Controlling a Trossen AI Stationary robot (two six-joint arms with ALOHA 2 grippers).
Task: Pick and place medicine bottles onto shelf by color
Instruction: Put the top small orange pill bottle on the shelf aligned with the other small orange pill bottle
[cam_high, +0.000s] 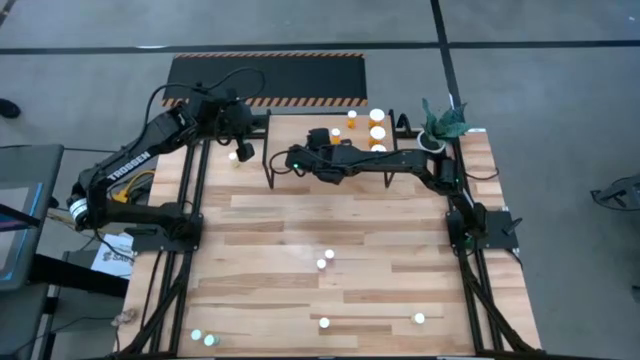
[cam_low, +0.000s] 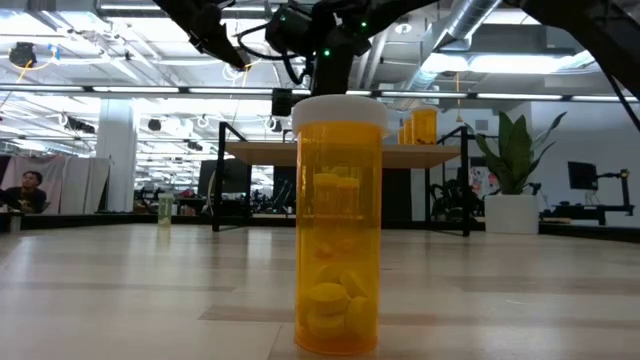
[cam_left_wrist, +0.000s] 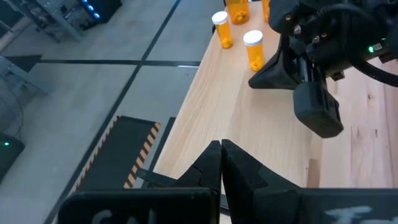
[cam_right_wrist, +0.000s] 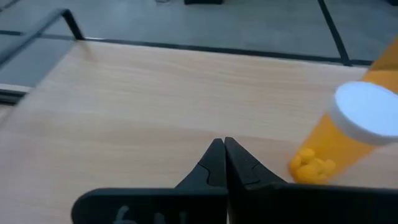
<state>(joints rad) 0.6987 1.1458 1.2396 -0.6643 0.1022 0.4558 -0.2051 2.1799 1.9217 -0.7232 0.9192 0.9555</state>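
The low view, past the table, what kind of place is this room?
Probably an open lab or workshop: exposed ducts and pipes run along the ceiling, strip lights hang in long rows, and a person sits far back among equipment. A potted plant stands on the table.

Orange bottle (cam_low: 338, 225), white cap; light wood shelf (cam_right_wrist: 155, 106).

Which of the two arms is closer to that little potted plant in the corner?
The right. The right gripper hovers over the shelf, some way from the potted plant; the left gripper is beyond it, at the shelf's far end.
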